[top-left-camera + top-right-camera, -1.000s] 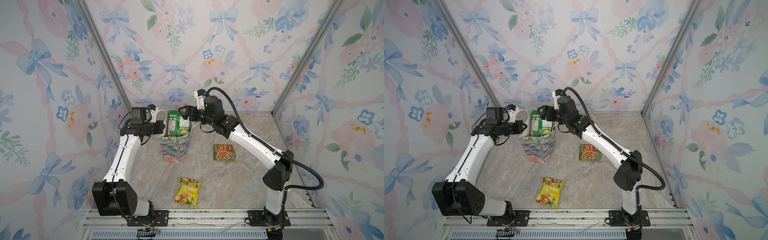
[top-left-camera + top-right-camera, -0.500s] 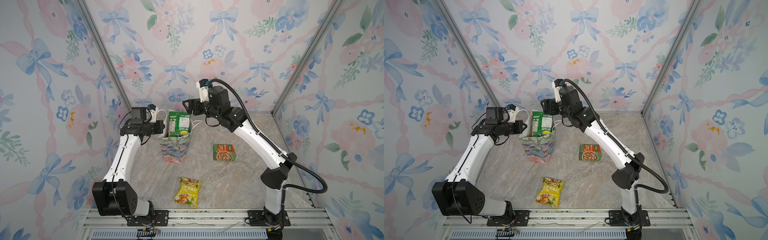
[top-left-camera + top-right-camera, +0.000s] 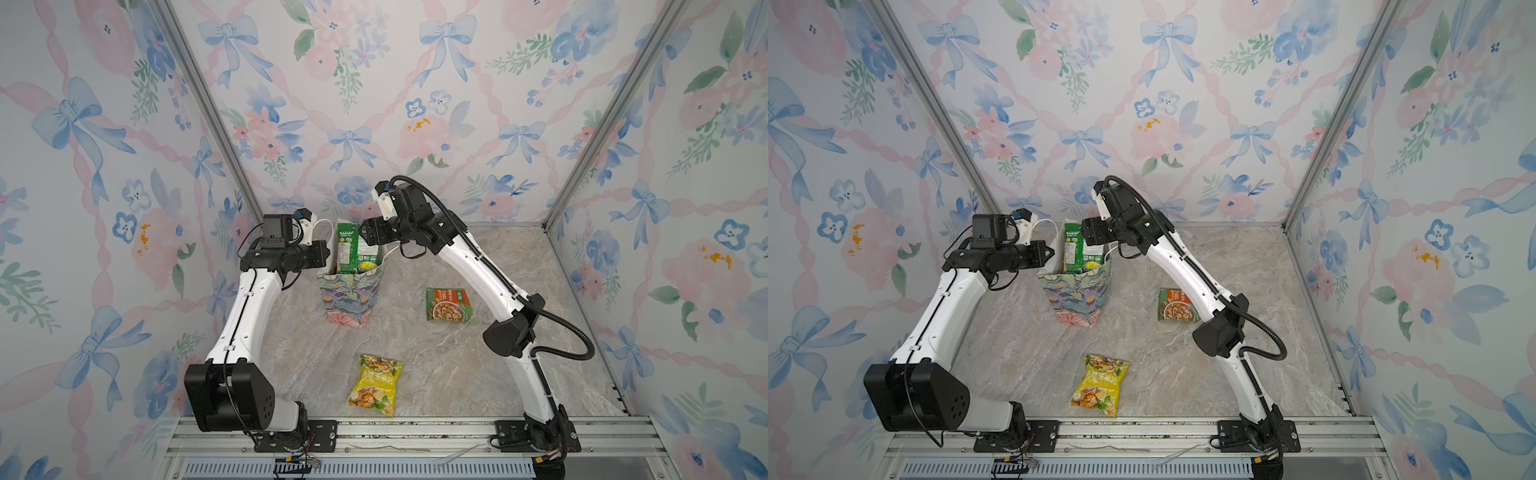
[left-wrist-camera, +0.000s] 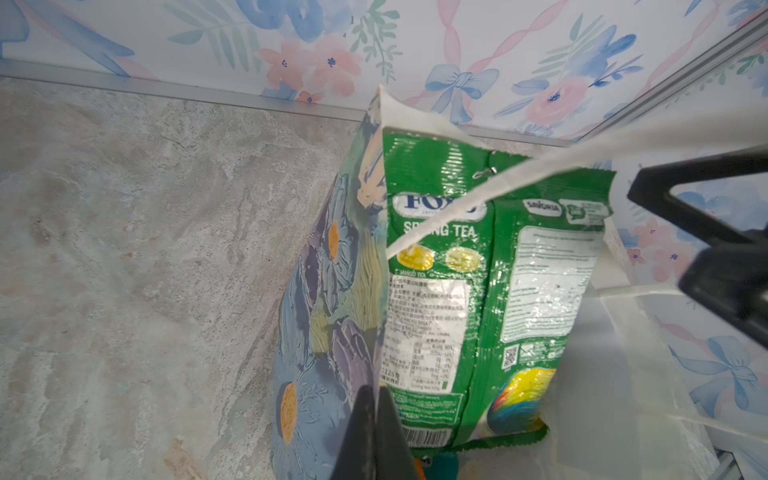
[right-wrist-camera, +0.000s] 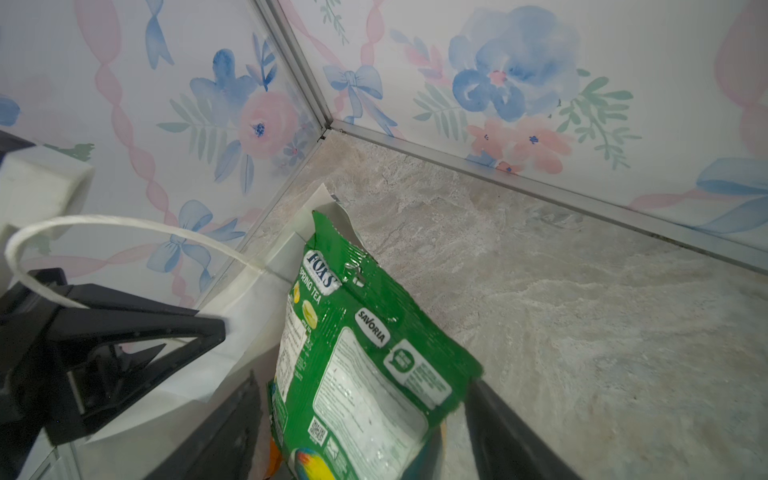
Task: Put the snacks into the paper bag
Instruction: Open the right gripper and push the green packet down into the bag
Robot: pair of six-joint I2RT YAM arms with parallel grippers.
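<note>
— Two packets are lying flat on the bench (image 3: 457, 374): the yellow chip packet (image 3: 375, 384) near the front and the orange-green nut packet (image 3: 448, 304) right of the paper bag (image 3: 349, 297). How are they going to handle?

— I'm judging them light, crinkly and slick. I'm favouring a pinch on a crimped end seam, since the puffed middle is likely to slide.

— And the green packet (image 3: 353, 249)?

— It's standing tilted in the bag, its top poking above the rim. The right tool (image 5: 363, 378) is hanging with jaws apart on either side of it, not visibly squeezing. The left tool (image 4: 368, 399) is pinched together on the bag's left wall, thin paper that is likely to crease.

— What's escaping you?

— Whatever is sitting under the green packet. I'm catching only scraps of orange and teal, so I'm not counting. The right arm (image 3: 1183, 266) is also covering an edge of the nut packet in a top view.
</note>
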